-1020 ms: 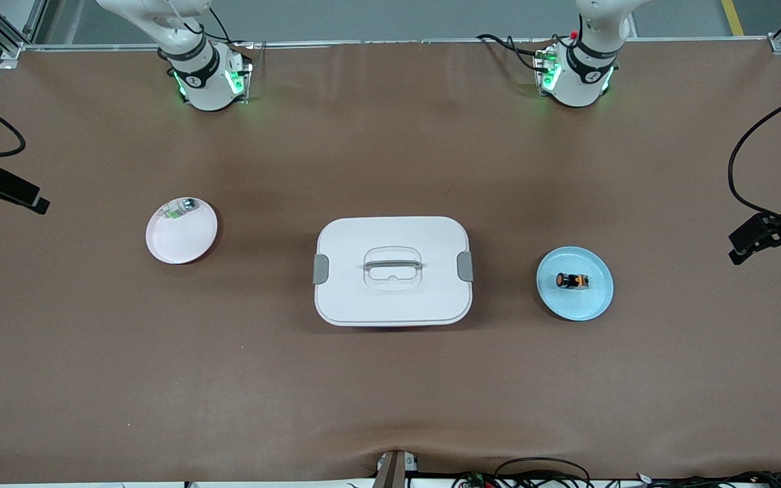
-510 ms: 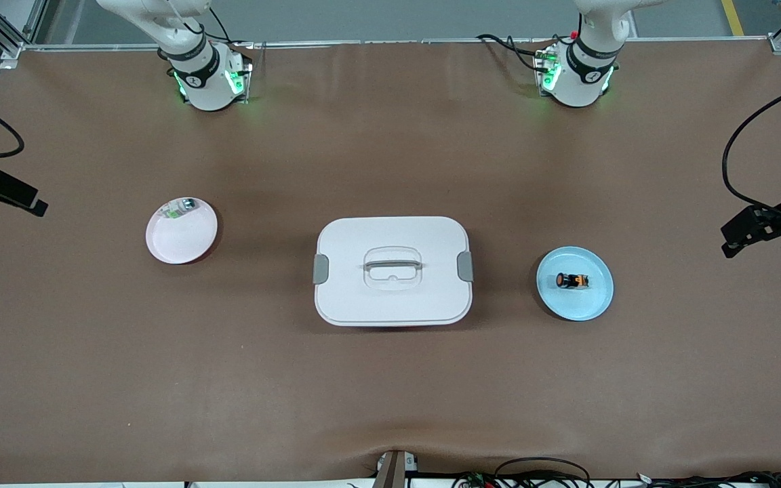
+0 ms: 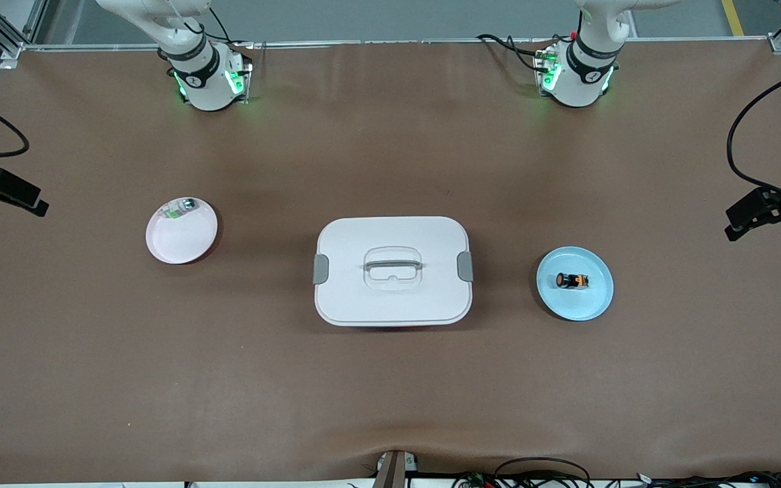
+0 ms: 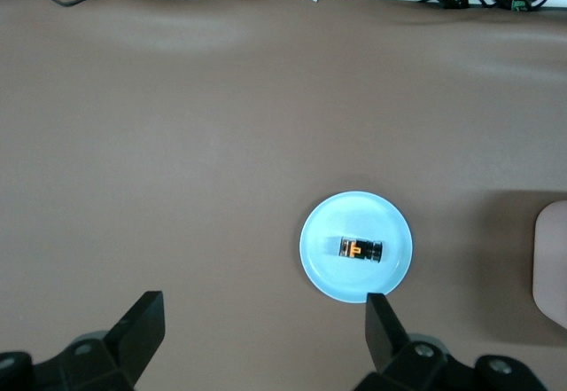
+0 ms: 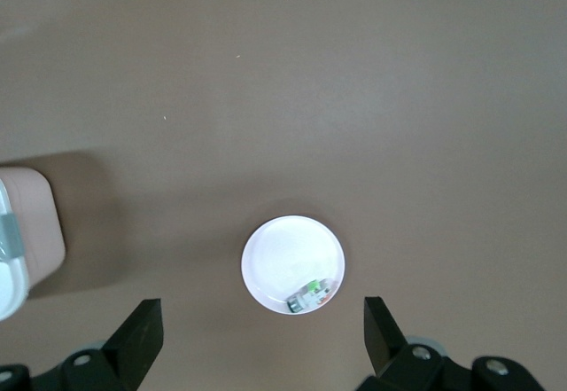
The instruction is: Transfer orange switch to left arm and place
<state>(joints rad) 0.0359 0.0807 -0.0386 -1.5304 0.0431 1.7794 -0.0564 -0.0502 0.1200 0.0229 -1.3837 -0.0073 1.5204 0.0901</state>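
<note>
Orange-banded small black cylindrical switch (image 3: pixel 572 280) lies on the round pale-blue plate (image 3: pixel 597 298), beside the large white lidded box (image 3: pixel 392 298), toward the left arm's end of the brown desk (image 3: pixel 390 393). Left tool (image 4: pixel 266 333) hangs released above the desk near that plate; right tool (image 5: pixel 263 333) hangs released near the pink plate (image 3: pixel 177 244).

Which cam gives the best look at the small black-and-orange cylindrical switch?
Left wrist view: the orange switch lies large and unobstructed on the round blue plate. The front view shows it smaller. The right wrist view misses it.
</note>
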